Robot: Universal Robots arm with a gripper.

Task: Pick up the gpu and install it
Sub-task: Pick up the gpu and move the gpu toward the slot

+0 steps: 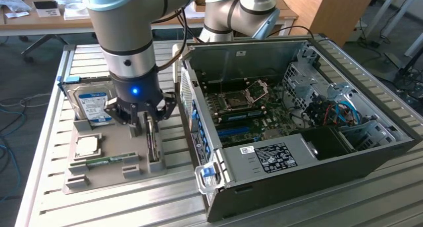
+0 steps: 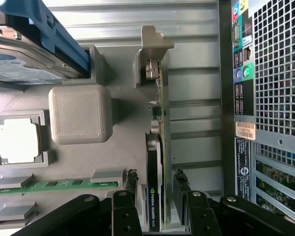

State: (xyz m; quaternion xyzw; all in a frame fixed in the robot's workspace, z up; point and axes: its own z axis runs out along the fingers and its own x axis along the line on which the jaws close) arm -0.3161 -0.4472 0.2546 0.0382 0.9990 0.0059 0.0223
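Scanning from the exterior view's left: a blue-labelled hard drive [image 1: 92, 107] stands at the far end of the grey fixture tray [image 1: 114, 140]. A processor [image 1: 87, 146] and a green memory stick [image 1: 109, 161] sit in their pockets toward the frame's lower left. Right of these, left of centre in the frame, the hand [image 1: 146, 125] hangs over the tray's right-hand slot, where the gpu [image 1: 154, 148] stands on its long edge. Further right, the open computer case [image 1: 297, 113] lies on the slatted surface [image 1: 99, 207], just beside the tray.

Governing relation: the gpu lies directly beneath and between the jaws. In the wrist view the hand [image 2: 155, 178] is part open, with its fingers [image 2: 131, 183] set one to either side of the gpu [image 2: 154, 150]. A gap shows on both sides, and nothing is gripped. The card's long axis runs away from the hand toward its silver end bracket [image 2: 155, 46], parallel to the case's rear panel [image 2: 275, 73]. The jaws' closing line therefore crosses the card's thin dimension squarely.

Not determinable:
- How deep the fingertips sit beside the card, as the hand's own linkage masks them in the exterior view.
- The card's lower edge and connector, which are buried in the slot.
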